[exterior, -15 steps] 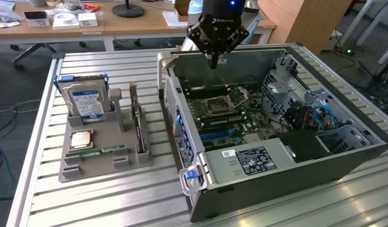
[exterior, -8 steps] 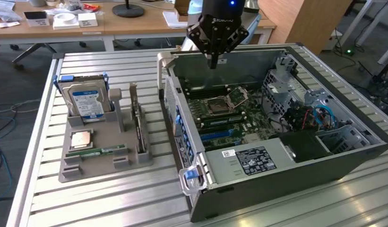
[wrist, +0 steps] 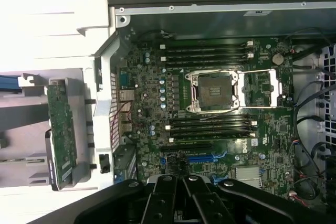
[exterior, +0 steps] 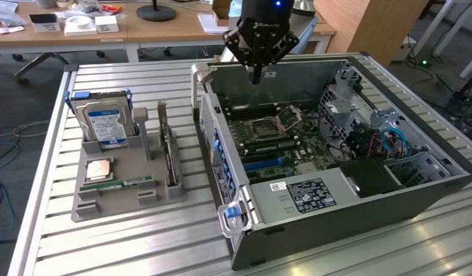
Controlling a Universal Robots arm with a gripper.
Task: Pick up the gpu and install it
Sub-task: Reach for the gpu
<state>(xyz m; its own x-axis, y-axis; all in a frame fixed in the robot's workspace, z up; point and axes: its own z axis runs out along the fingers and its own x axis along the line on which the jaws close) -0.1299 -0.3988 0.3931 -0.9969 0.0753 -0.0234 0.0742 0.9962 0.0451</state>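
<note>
One end effector (exterior: 256, 77) pressed together above open computer case (exterior: 350, 210), gpu (exterior: 169, 158) upright in holder (exterior: 116, 201) near hard drive (exterior: 105, 123)

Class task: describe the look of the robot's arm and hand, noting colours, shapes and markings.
The hand is black, wide at its body and tapering to a narrow tip. White lettering runs across the body. A blue light glows on the dark arm above it. The wrist view shows its black jointed links with round pivot bolts.
</note>
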